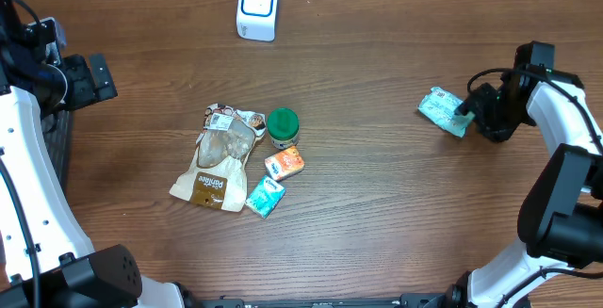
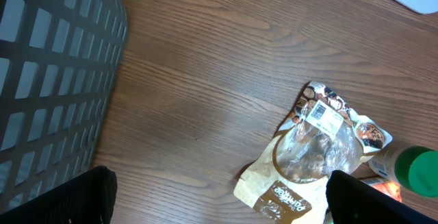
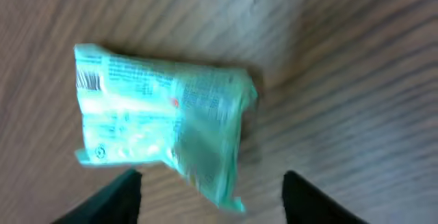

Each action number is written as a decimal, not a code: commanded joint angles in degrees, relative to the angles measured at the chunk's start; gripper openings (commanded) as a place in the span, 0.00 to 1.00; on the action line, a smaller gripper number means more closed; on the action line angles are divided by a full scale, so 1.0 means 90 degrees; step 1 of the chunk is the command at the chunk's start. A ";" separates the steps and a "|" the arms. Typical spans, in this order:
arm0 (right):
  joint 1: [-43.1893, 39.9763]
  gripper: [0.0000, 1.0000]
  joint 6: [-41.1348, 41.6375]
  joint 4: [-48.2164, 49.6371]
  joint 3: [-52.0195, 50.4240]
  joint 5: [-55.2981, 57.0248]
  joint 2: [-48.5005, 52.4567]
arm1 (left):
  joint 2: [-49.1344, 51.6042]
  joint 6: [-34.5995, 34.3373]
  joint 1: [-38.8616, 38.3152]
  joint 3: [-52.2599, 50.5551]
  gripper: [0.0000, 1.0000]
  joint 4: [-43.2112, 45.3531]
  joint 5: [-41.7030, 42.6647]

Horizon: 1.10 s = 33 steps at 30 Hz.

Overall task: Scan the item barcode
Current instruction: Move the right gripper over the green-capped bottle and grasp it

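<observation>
Overhead: the right gripper (image 1: 468, 113) rests at the edge of the teal packet (image 1: 440, 109), lying at the table's (image 1: 377, 214) right side.
Left wrist: the left gripper (image 2: 219, 193) gapes wide, empty.
Right wrist: its fingers (image 3: 115, 198) stand parted, not clamping the packet.

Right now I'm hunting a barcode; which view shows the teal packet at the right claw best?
Right wrist: the packet is in full view, though blurred. Overhead shows it small by the right claw. Left wrist misses it.
</observation>
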 commanded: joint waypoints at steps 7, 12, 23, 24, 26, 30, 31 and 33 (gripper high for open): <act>0.0308 0.71 -0.0882 -0.1880 0.2722 -0.0641 -0.0136 | -0.0017 0.0107 -0.0019 0.0070 0.99 0.0002 0.0044; 0.1127 0.71 -0.0984 -0.2307 0.3189 -0.0976 -0.0136 | -0.0017 0.0107 -0.0019 0.0070 1.00 0.0002 0.0044; 0.3524 0.70 -0.1171 -0.1605 0.2157 -0.0986 -0.0121 | -0.0017 0.0107 -0.0019 0.0070 1.00 0.0002 0.0044; 0.3716 0.70 -0.1168 -0.1401 0.2023 -0.0986 -0.0121 | -0.0017 0.0107 -0.0019 0.0070 1.00 0.0002 0.0044; 0.4053 0.70 -0.1168 -0.1020 0.1795 -0.0981 -0.0121 | -0.0017 0.0107 -0.0019 0.0070 0.99 0.0002 0.0044; 0.4646 0.75 -0.1180 -0.0221 0.1598 -0.0345 -0.0121 | -0.0017 0.0107 -0.0019 0.0070 1.00 0.0002 0.0044; 0.4779 0.76 -0.1253 -0.0032 0.1605 -0.0119 -0.0121 | -0.0017 0.0107 -0.0019 0.0070 1.00 0.0002 0.0044; 0.4976 0.79 -0.1481 0.0180 0.1710 0.0010 -0.0121 | -0.0017 0.0107 -0.0019 0.0070 1.00 0.0002 0.0044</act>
